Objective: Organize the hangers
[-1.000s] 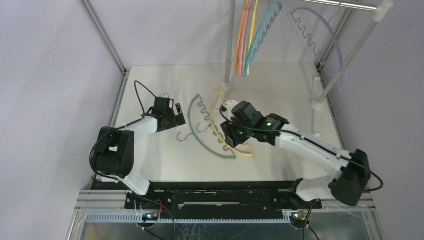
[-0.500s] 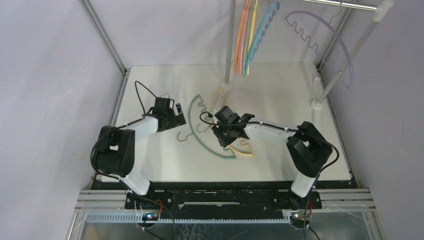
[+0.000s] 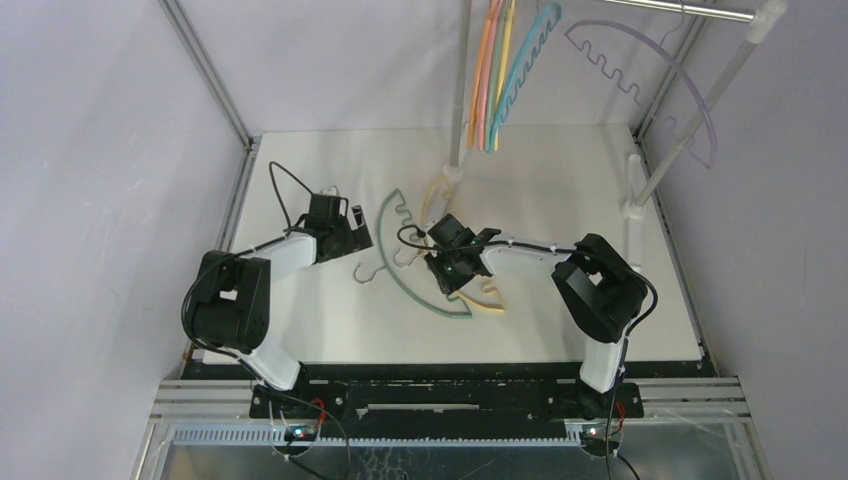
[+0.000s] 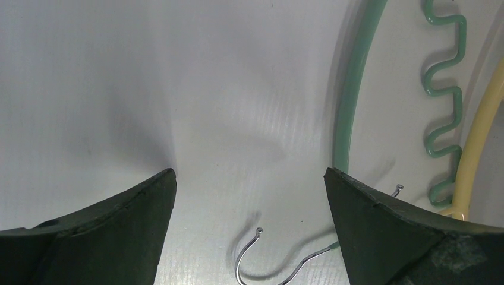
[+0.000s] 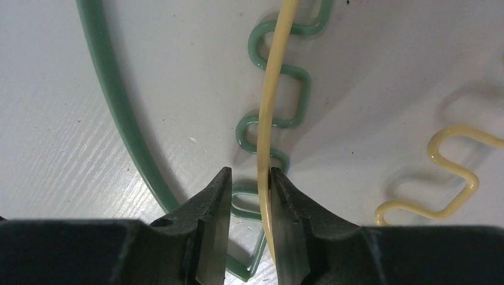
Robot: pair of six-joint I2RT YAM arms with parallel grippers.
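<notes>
The right jaws are narrowed almost shut around the arc of the yellow hanger [image 5: 268, 107]. The rod lies against the finger on the 3 o'clock side, and a sliver of gap shows at the other finger, so the grip does not look firm yet. Directly under that rod runs the wavy bar of the green hanger [image 5: 113, 101], which the yellow one crosses. Both lie flat on the bench [image 3: 300, 180] near its centre, the yellow one toward 3 o'clock of the green.

The step in hand looks like picking the yellow hanger off the pile. To do it well, the jaws should close fully on the yellow rod alone, with the fingertips kept above the green loops. The lift should then go straight up and slowly. A thin round rod is likely to swivel in the grip, and its notches could drag the green hanger along.

The left jaws stand wide apart over bare bench toward 9 o'clock, holding nothing, with the green hanger's metal hook [image 4: 249, 261] just ahead of them. They could pin the green hanger down if it snags.

Toward 12 to 1 o'clock, the hung hangers [image 3: 490, 80] and a pale purple hanger [image 3: 680, 90] hang from the rack rail [image 3: 690, 10], the likely destination.
</notes>
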